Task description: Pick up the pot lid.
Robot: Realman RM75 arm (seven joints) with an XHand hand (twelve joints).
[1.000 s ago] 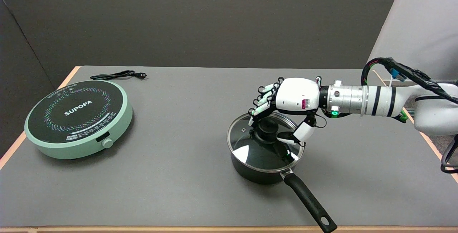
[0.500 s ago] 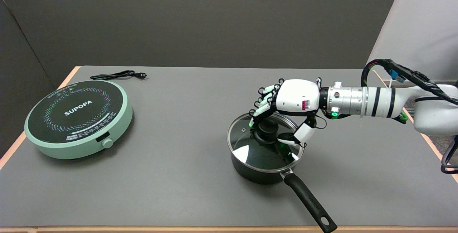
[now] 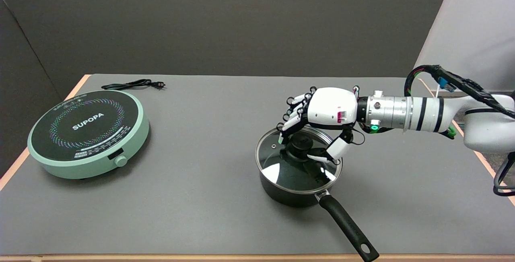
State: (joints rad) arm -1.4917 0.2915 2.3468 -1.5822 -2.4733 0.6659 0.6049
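A glass pot lid [image 3: 277, 161] with a steel rim and a black knob [image 3: 299, 145] sits on a black saucepan [image 3: 289, 195] right of the table's centre. The pan's long black handle [image 3: 348, 230] points toward the near right edge. My right hand [image 3: 318, 121] reaches in from the right and hangs over the lid. Its fingers [image 3: 286, 124] curl down on the knob's far left side and its thumb [image 3: 328, 153] touches the near right side, so it pinches the knob. The lid rests level on the pan.
A mint-green induction cooker [image 3: 86, 133] stands at the table's left, with its black power cord [image 3: 132, 84] lying behind it. The right arm [image 3: 422, 113] and its cables cross above the table's right side. Grey table surface [image 3: 201, 181] lies between cooker and pan.
The hand has shifted slightly left, and the thumb has closed in against the knob. The lid and pan have not moved.
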